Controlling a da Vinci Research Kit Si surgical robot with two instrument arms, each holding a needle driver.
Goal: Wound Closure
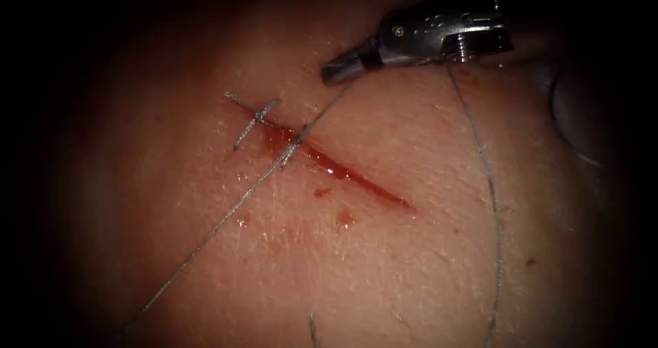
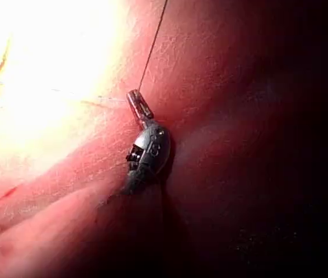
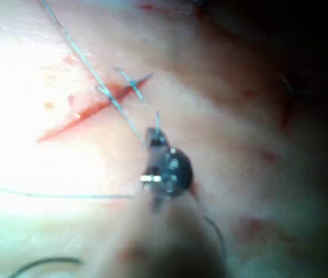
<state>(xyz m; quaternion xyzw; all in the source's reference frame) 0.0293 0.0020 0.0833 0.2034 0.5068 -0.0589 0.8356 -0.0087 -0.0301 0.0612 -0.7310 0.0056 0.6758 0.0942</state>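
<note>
Across the tissue (image 1: 384,272) a red cut (image 1: 343,173) is seen, one stitch (image 1: 255,118) tied at its upper-left end. Right of it, the right tool (image 1: 336,70) is closed on the thread (image 1: 226,218). The left tool (image 2: 136,99) grips thread too. The needle cannot be made out.

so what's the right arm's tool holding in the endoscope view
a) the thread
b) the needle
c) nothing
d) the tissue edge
a: the right tool is shut on the thread, which runs taut from its tip down to the stitch at the cut in the tissue.
</note>
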